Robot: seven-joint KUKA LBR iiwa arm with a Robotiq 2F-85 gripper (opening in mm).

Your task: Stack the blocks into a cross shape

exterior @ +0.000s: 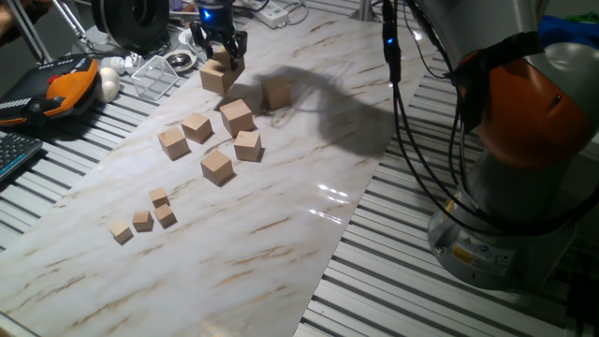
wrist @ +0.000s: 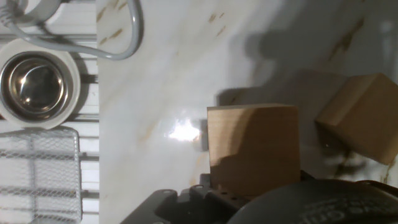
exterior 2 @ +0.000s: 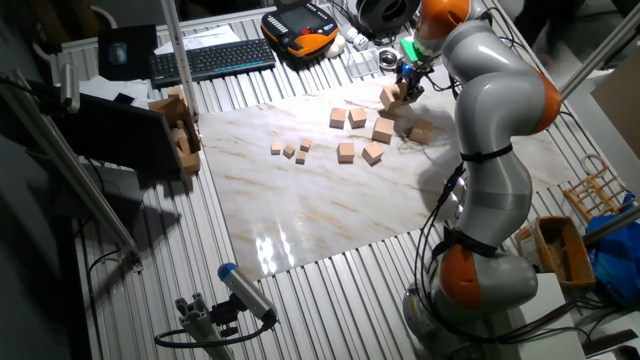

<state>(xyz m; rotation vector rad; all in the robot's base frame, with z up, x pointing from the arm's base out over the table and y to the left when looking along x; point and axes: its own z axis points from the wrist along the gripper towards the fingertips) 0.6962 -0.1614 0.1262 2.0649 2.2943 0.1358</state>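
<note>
My gripper (exterior: 225, 60) is at the far end of the marble board, shut on one tan block (exterior: 216, 77) that hangs tilted well above the surface. The other fixed view shows the gripper (exterior 2: 404, 86) and that block (exterior 2: 390, 97) too. In the hand view the held block (wrist: 252, 149) fills the lower middle, and a second block (wrist: 364, 118) lies to its right. Several more blocks lie loose below the gripper: one in the arm's shadow (exterior: 277, 93), one (exterior: 237, 116), one (exterior: 197, 126), one (exterior: 173, 142), one (exterior: 247, 145) and one (exterior: 216, 166).
Several much smaller cubes (exterior: 150, 217) sit nearer the front left. A wire basket (exterior: 154, 77), a metal cup (wrist: 38, 85) and a white cable (wrist: 118, 37) lie off the board's far edge. An orange pendant (exterior: 70, 84) rests at left. The arm's base (exterior: 510, 215) stands at right.
</note>
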